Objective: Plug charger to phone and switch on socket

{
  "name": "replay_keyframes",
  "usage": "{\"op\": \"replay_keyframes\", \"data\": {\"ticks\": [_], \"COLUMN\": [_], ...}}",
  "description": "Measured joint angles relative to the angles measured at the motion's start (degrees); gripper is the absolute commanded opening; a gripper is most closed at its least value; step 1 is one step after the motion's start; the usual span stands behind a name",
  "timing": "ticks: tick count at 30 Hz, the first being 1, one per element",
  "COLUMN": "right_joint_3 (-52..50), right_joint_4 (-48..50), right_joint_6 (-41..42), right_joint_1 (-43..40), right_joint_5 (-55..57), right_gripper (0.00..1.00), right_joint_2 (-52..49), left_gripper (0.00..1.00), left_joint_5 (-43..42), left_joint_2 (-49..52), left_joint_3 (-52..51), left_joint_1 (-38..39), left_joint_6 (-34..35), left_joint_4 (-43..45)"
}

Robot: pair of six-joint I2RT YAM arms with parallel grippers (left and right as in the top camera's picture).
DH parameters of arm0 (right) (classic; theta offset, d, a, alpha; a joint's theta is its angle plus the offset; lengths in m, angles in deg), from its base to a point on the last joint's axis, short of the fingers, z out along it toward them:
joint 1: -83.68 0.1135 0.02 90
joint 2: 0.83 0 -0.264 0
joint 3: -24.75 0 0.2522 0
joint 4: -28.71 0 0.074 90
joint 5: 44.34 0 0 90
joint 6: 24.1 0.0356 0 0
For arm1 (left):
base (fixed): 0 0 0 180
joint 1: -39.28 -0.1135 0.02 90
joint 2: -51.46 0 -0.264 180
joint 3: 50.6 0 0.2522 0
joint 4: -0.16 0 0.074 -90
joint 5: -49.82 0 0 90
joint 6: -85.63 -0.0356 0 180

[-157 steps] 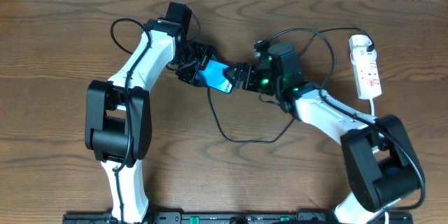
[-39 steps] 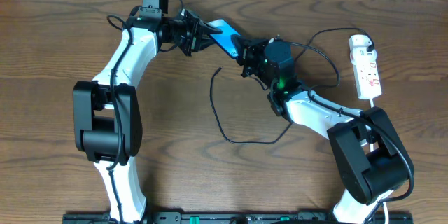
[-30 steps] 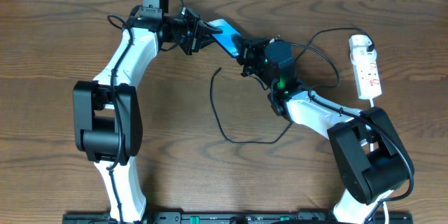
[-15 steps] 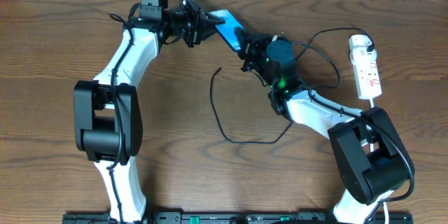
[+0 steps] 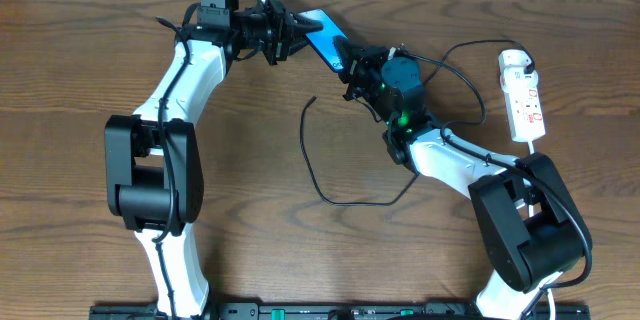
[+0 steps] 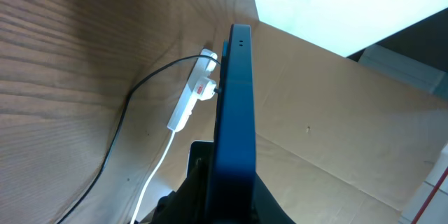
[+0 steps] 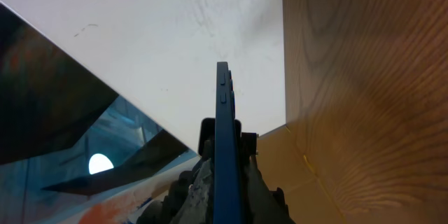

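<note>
Blue phone [image 5: 322, 36] sits up near the table's [image 5: 80, 110] far edge, and you have it gripped only at its right end. Left gripper [image 5: 297, 33] is closing around its left end, edge-on between the fingers in the wrist view. Right gripper [image 5: 348, 63] is clamped on its right end. Charger [image 5: 335, 200] lies looped on the wood below, its tip apart from the phone. Socket [image 5: 524, 95] lies far right.

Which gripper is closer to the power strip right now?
Right. The right gripper grips the phone at its end toward the power strip, which lies well off to the side; the left gripper is closing around the phone's other end, farther away.
</note>
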State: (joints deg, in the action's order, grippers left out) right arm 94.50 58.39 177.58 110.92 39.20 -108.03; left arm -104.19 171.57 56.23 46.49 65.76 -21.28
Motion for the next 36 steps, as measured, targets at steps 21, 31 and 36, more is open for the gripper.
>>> {"op": "replay_keyframes", "data": {"ticks": [21,31,36], "right_joint_3": [0.07,0.07,0.07], "right_joint_4": [0.28,-0.83,-1.42], "right_joint_6": [0.68,-0.44,-2.08], "right_joint_1": [0.02,0.26,1.2], "right_joint_5": [-0.09,-1.7,-2.73], "right_gripper": [0.05,0.45,0.6], "right_joint_2": [0.0,0.0,0.0], "left_gripper": [0.08,0.07,0.07], "left_joint_5": [0.17,0.57,1.62], "left_joint_2": [0.0,0.0,0.0], "left_joint_3": [-0.04,-0.04,-0.04], "left_joint_1": [0.85,0.94,1.11], "left_joint_6": [-0.94,-0.37,-0.26], "left_joint_4": [0.09,0.22,0.22]}}
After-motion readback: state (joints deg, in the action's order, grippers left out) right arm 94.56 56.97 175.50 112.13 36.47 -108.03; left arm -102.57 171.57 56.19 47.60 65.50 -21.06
